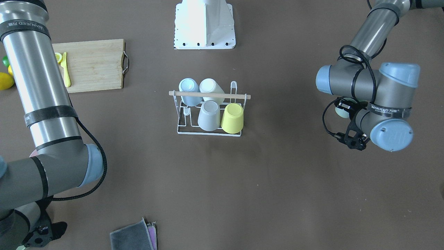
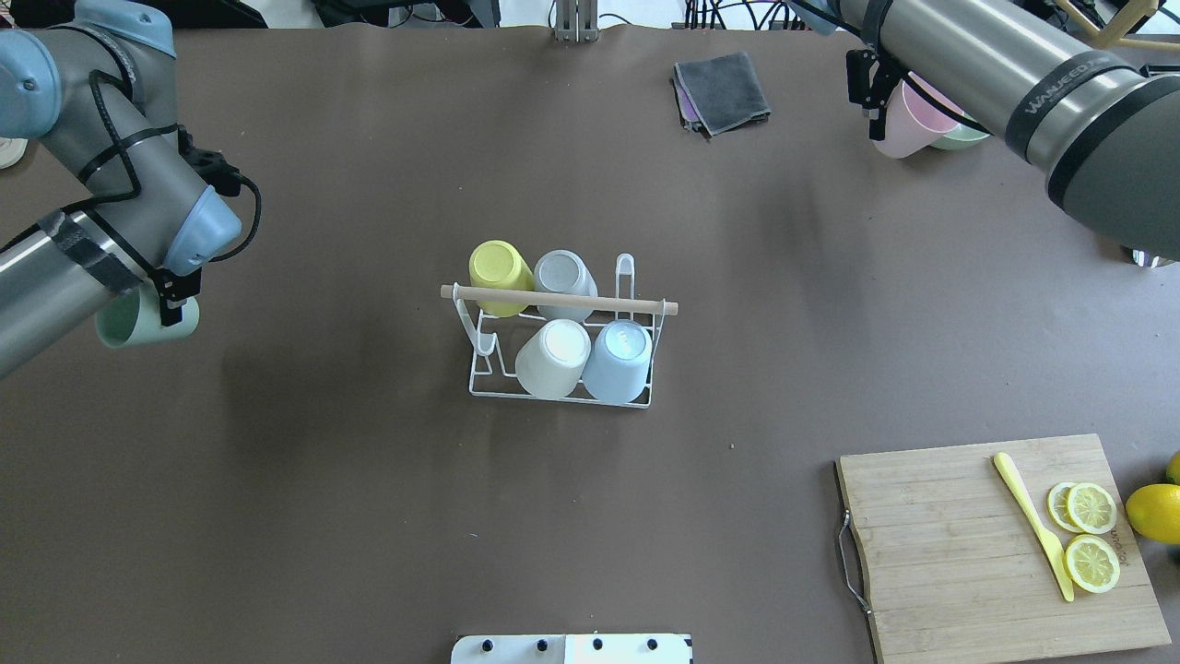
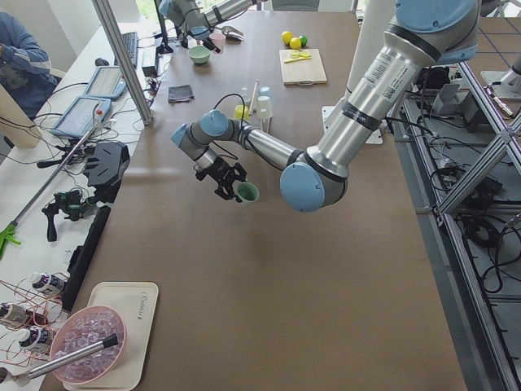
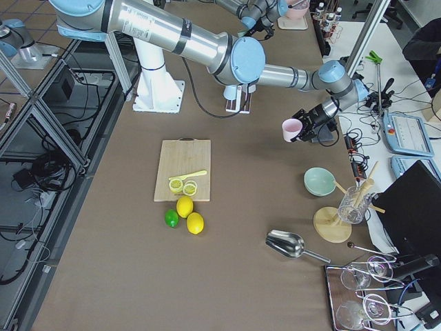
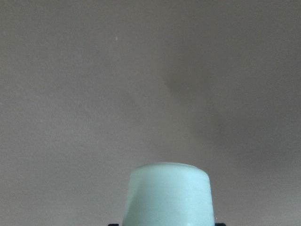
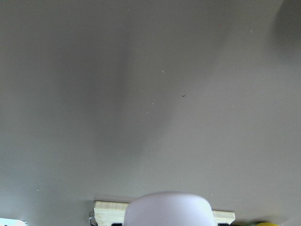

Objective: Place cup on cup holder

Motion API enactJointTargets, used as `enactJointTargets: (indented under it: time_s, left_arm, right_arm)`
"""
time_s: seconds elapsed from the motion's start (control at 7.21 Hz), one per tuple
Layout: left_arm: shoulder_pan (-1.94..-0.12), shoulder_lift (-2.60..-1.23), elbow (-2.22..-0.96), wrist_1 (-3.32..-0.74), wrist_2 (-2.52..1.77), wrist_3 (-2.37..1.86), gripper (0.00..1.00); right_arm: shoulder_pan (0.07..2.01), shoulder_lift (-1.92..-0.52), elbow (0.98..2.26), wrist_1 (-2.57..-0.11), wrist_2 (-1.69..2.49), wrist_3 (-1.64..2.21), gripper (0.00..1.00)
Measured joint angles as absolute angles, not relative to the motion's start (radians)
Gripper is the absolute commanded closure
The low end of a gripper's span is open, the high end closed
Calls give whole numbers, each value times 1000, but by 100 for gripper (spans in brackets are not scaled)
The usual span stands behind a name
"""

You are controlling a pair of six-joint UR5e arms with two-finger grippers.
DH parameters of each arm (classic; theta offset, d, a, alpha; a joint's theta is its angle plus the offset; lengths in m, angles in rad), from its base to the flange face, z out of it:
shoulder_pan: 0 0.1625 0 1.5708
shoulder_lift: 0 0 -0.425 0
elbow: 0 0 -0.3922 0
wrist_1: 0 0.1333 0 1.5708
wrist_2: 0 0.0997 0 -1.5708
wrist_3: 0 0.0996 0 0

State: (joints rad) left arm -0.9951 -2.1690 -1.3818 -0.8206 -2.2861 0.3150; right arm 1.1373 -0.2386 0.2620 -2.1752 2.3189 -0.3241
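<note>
1. Well, the cup holder (image 2: 484,346) stands in the middle of the desk (image 2: 369,507) — a white wire rack with a light wooden rod (image 2: 559,300) across its top.
2. Four cups sit upside down on its prongs. A yellow cup (image 2: 501,267) and a grey cup (image 2: 564,274) are in the far row. A white cup (image 2: 551,360) and a blue cup (image 2: 618,362) are on the robot's side.
3. Off to the robot's left, well apart from the rack, the left gripper (image 2: 173,304) hangs above the desk. Its fingers are clamped on a mint cup (image 2: 129,323) that is turned on its side.
4. Towards the far right corner the right gripper (image 2: 874,97) has its fingers closed around a pink cup (image 2: 899,129), also clear of the rack. A green bowl (image 2: 959,136) sits just behind it and a folded grey cloth (image 2: 724,88) lies nearby.
5. Nearer the robot's right side lies a wooden cutting board (image 2: 949,553) — it carries lemon slices (image 2: 1091,535) and a yellow knife (image 2: 1032,521). A whole lemon (image 2: 1154,513) rests just beside it.
</note>
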Motion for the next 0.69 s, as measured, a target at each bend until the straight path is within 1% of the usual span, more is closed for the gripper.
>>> enactJointTargets:
  time_s: [0.14,0.42,0.69]
  left_arm:
    - [-1011,-2159,-1398,-959,-2284,264,49]
    - [-1023,-2143,-1410,-1229,-2261,179,47]
    - [-1035,-2119,-1452,-1474,-2251,76,48]
  right_arm:
    - [1159,-243,325,-2183,2344,-318,100]
    - [1181,-278,498,-2208,2394,-296,100]
    - [1162,-313,684,-2212,2433,-219,100]
